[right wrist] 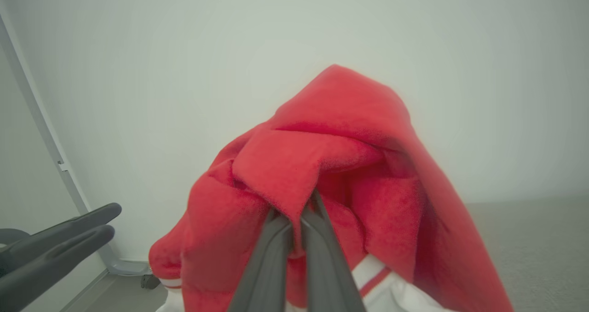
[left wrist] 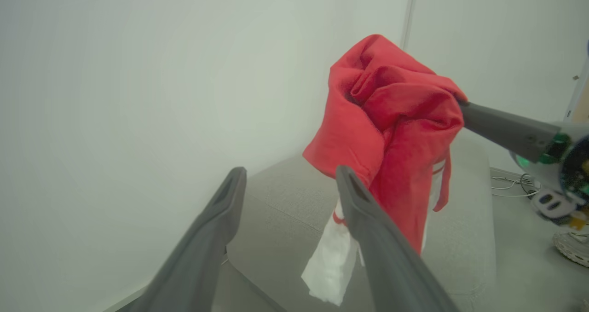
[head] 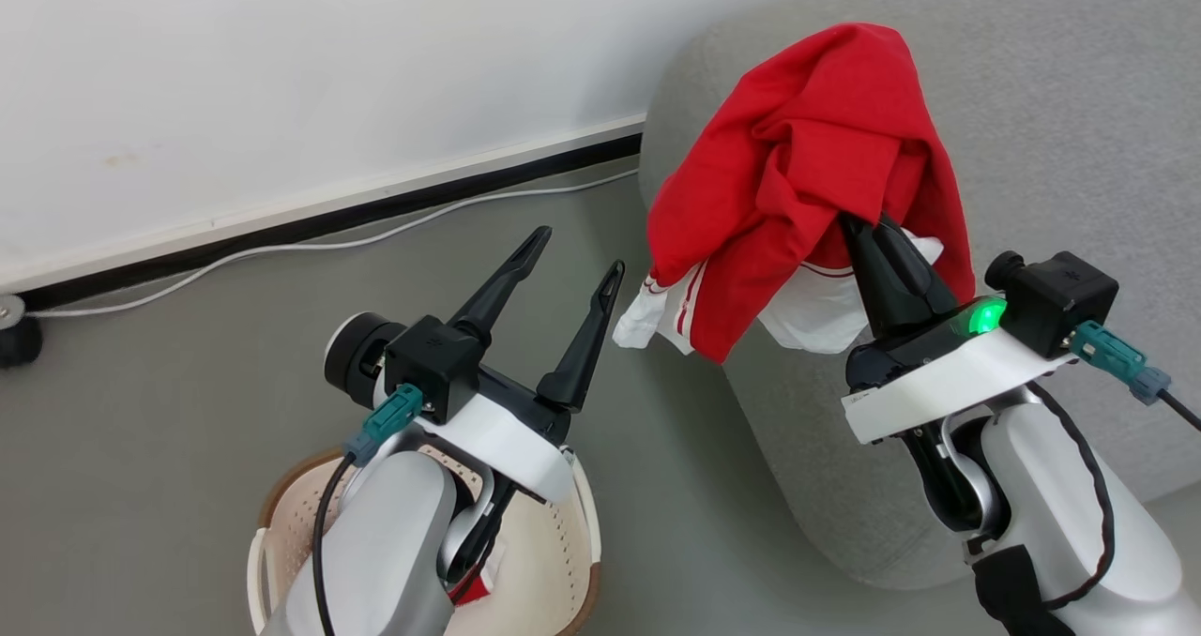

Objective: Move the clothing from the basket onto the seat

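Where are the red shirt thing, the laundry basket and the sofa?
red garment (head: 807, 148), head view, on its bunched red middle.
laundry basket (head: 549, 566), head view, on its perforated inner wall.
sofa (head: 1060, 129), head view, on its bare grey fabric.

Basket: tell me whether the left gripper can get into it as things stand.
Probably yes. The left gripper is open and empty, with its arm directly over the basket and nothing between them. Its fingers point away from it, though, so the wrist would have to turn down first.
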Motion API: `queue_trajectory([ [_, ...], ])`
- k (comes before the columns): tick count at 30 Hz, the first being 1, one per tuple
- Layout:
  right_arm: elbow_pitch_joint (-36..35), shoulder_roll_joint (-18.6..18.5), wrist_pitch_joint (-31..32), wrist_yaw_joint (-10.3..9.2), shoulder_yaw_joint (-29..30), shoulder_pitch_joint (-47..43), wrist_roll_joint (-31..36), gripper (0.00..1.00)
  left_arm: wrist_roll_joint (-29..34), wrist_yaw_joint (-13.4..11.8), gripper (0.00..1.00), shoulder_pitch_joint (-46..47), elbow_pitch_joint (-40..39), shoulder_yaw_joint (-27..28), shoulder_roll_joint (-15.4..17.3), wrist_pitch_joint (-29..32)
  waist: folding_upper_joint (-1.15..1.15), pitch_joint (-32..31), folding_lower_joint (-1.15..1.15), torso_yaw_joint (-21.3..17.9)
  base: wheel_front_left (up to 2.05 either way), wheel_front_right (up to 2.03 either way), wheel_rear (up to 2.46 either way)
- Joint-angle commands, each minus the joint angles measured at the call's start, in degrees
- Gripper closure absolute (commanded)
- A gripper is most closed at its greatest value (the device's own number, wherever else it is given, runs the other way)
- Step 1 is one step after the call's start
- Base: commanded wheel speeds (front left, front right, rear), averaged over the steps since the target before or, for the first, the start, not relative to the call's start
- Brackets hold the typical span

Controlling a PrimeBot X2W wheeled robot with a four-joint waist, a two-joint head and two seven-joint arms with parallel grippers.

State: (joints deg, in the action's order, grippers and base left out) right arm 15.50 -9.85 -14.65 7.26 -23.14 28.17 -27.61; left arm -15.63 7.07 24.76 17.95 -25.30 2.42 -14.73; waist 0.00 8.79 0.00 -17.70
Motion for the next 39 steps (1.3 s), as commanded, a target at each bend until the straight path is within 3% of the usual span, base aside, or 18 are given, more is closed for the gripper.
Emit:
queue_trajectory([
  [1, -2.01, 0.29, -0.35, 0.23, 0.15, -0.7, 0.66, 1.0, 0.65, 0.39, 0.0, 0.23, -1.7, 1.37, 0.45, -0.27, 0.0, -0.73, 0.0, -2.72, 0.0, 0.0, 0.0],
  [19, -4.51, 0.41, -0.35, 0.23, 6.0, -4.34, 1.74, 1.0, 0.0, 0.41, 0.0, -0.81, -1.87, 0.22, 0.98, -0.27, 0.0, -2.28, 0.0, -12.66, 0.0, 0.0, 0.0],
  [31, -8.08, 0.63, -0.35, 0.23, 14.23, -8.02, 3.49, 1.0, -0.7, 0.41, 0.0, 1.74, -1.11, -3.23, 1.03, -0.27, 0.0, 1.03, 0.0, -13.71, 0.0, 0.0, 0.0],
  [39, -5.8, 0.08, -0.35, 0.23, 19.41, -2.7, 3.03, 1.0, 0.64, 0.41, 0.0, 3.37, -1.98, -5.47, 2.08, -0.27, 0.0, 7.18, 0.0, -13.43, 0.0, 0.0, 0.0],
])
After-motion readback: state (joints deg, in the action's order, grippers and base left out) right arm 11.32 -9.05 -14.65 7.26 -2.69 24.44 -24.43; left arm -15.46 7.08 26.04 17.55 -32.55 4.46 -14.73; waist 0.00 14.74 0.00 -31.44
